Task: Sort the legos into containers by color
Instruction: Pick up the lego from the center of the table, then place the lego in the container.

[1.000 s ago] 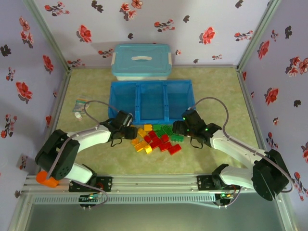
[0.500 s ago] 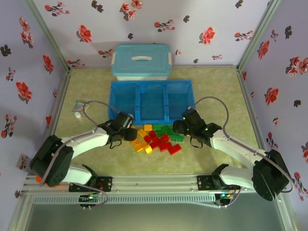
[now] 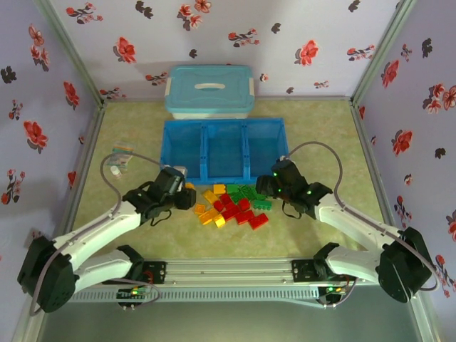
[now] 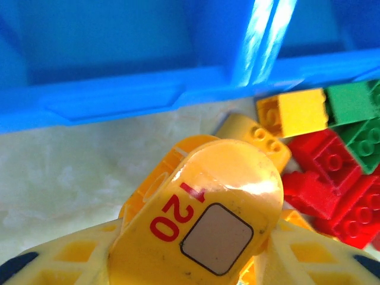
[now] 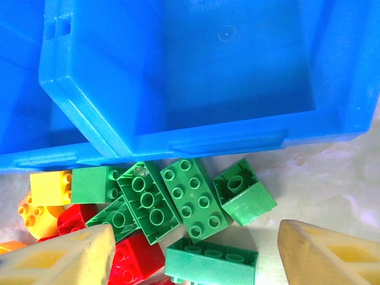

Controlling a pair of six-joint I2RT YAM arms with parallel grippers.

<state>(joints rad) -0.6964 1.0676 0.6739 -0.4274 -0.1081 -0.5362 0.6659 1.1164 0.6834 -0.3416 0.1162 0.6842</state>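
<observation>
Containers (image 3: 166,153) of the blue tray sit mid-frame, with a lidded box (image 3: 209,89) above. Both arms bend inward to the legos (image 3: 231,206) heaped just below. Left gripper (image 3: 188,196) clamps a yellow rounded piece (image 4: 202,202); right gripper (image 3: 263,189) hangs wide-jawed over green bricks (image 5: 190,199).
</observation>
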